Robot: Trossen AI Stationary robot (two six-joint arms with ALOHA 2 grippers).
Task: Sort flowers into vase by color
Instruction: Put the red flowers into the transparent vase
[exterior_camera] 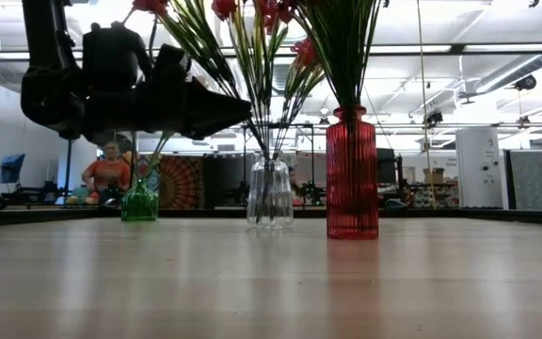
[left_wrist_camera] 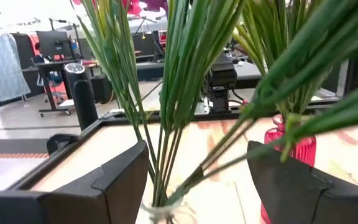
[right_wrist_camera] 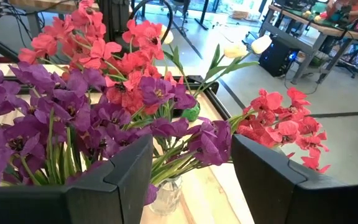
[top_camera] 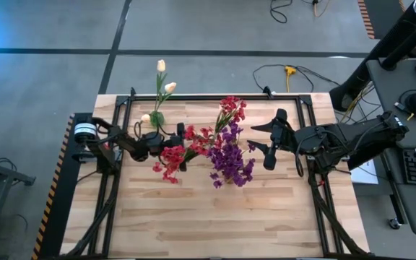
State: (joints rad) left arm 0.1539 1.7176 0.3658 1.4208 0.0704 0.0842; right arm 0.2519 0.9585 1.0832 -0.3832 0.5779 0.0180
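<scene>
now left hand (left_wrist_camera: 197,180) wide around stems (left_wrist_camera: 166,149)

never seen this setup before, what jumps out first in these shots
Three vases stand mid-table: a red vase crammed with purple flowers, a clear vase of red flowers, and a small green vase with cream tulip buds. The left claw sits open around the green stems over the clear vase, while the right claw waits open beside the purple bunch.
</scene>
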